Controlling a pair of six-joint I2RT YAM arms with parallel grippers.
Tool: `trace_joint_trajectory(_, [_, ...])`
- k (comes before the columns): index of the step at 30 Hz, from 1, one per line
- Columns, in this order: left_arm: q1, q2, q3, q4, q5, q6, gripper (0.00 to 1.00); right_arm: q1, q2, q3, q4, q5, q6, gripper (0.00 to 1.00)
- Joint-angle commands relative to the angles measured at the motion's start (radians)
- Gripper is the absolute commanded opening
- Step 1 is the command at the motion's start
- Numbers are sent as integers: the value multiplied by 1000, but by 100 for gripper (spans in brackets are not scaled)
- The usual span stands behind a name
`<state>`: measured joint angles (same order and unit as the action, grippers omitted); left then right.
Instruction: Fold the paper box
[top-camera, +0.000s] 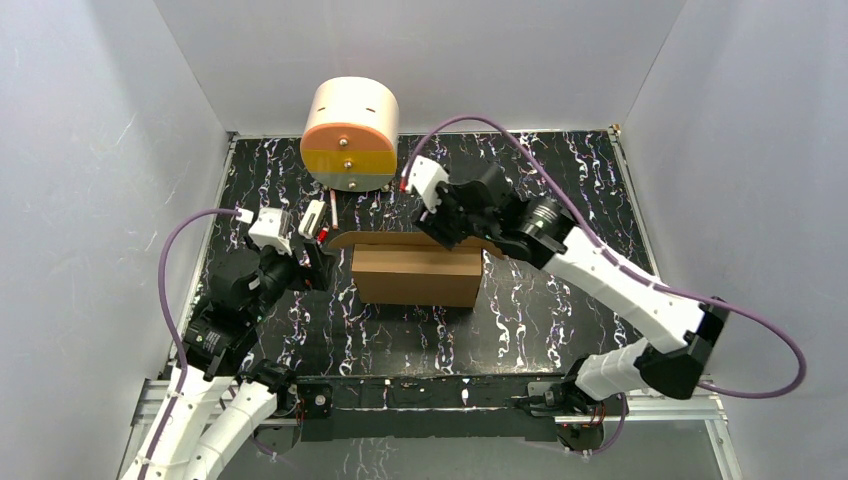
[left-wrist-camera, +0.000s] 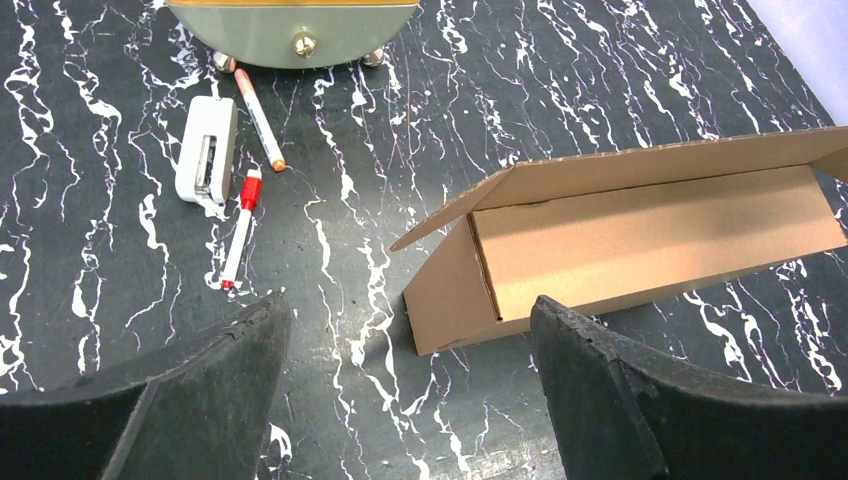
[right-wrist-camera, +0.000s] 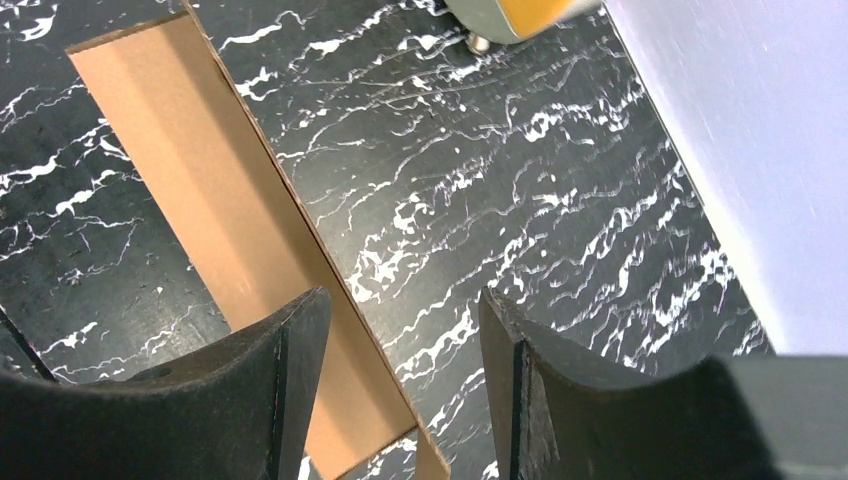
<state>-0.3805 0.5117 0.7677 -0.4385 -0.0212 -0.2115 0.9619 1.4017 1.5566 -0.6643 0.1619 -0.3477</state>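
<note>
the paper box sits in the middle of the table and looks nearly made. its walls are up, but the lid is lifted at a slant and not shut. the right gripper hangs over the far edge of the lid with its fingers spread, holding nothing. the left gripper is just left of the box, with its fingers wide apart and nothing in them.

the step looks like folding in the side flaps of the lid. to do it well, the grippers should fold in the flaps, one at each end, before the lid is shut.

in the gap under the lid only bare cardboard shows, so the box seems to have nothing in it. the cream cylinder at the far side is closed, so what is in it cannot be told.
</note>
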Motion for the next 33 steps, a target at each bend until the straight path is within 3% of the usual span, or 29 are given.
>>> trace_joint_trajectory(1, [6, 46, 73, -32, 4, 25, 86, -2, -115, -78, 53, 126, 146, 65])
trace_joint_trajectory(7, [6, 137, 97, -43, 13, 31, 83, -3, -231, -192, -1, 238, 237, 66])
trace_joint_trajectory(19, [6, 224, 108, 2, 21, 69, 81, -12, -426, -429, 4, 304, 340, 63])
trace_joint_trajectory(25, [6, 278, 138, 21, 49, 111, 80, -24, -443, -472, 25, 328, 340, 58])
trace_joint_trajectory(33, [7, 340, 180, 27, 144, 164, 76, -68, -408, -487, 85, 247, 297, 50])
